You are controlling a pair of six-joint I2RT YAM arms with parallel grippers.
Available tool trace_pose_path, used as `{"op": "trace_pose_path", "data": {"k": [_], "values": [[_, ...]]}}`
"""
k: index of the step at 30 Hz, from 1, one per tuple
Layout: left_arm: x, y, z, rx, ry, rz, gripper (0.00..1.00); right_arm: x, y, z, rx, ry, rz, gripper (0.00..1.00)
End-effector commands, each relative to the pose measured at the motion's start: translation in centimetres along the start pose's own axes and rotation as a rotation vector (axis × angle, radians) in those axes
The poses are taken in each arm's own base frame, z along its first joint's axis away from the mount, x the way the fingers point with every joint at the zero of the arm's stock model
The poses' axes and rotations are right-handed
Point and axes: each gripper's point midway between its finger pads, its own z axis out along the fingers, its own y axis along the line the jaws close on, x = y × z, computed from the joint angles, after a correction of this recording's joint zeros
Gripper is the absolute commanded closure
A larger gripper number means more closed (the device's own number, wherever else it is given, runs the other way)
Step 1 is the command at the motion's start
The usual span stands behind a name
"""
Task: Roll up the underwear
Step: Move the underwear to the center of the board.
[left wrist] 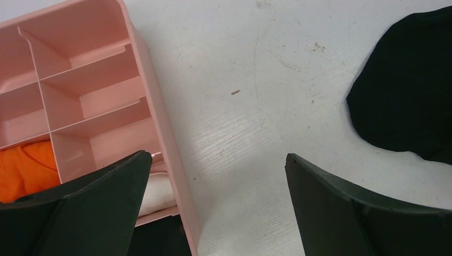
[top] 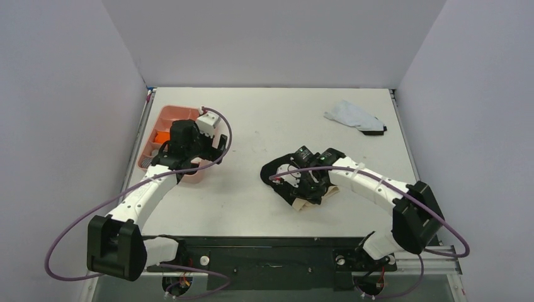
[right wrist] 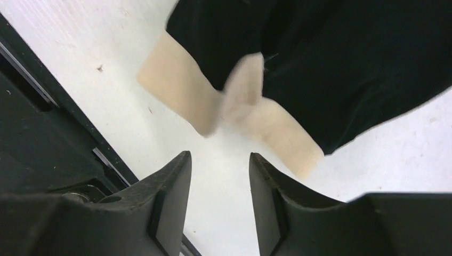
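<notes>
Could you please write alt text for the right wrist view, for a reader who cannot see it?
The right hand, open and empty, hovers just short of the black underwear, whose beige waistband lies crumpled on the white table. A black rail runs along the left edge.

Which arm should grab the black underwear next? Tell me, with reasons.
Right. The right gripper hangs open just short of the beige waistband of the black underwear. The left gripper, also open, is over by the pink tray, farther from that garment.
</notes>
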Motion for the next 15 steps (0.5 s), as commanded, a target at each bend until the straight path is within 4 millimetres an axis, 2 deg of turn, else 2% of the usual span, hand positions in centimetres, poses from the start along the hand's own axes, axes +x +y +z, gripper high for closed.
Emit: {"op": "trace_pose_path", "data": {"k": [1,5,8,10,15], "values": [[-0.4,-0.9,0.6,0.064,-0.005,0.017,0.03,1.7,-1.5,-2.1,0.061,-0.069,0.079,0.58],[-0.5,-1.4,0.9,0.088,-0.014,0.013,0.03,5.0,-4.0,-2.9,0.088,-0.099,0.239,0.54],[-0.6,-1.7,1.1,0.098,-0.016,0.016,0.03,7.0,-5.2,-2.6,0.076,-0.093,0.342,0.52],[-0.7,-2.0,1.3,0.106,-0.015,0.018,0.03,8.4,-5.8,-1.9,0.054,-0.079,0.417,0.47],[-1.0,-2.9,1.5,0.129,-0.015,0.016,0.03,9.6,-6.6,0.2,0.007,-0.049,0.477,0.40]]}}
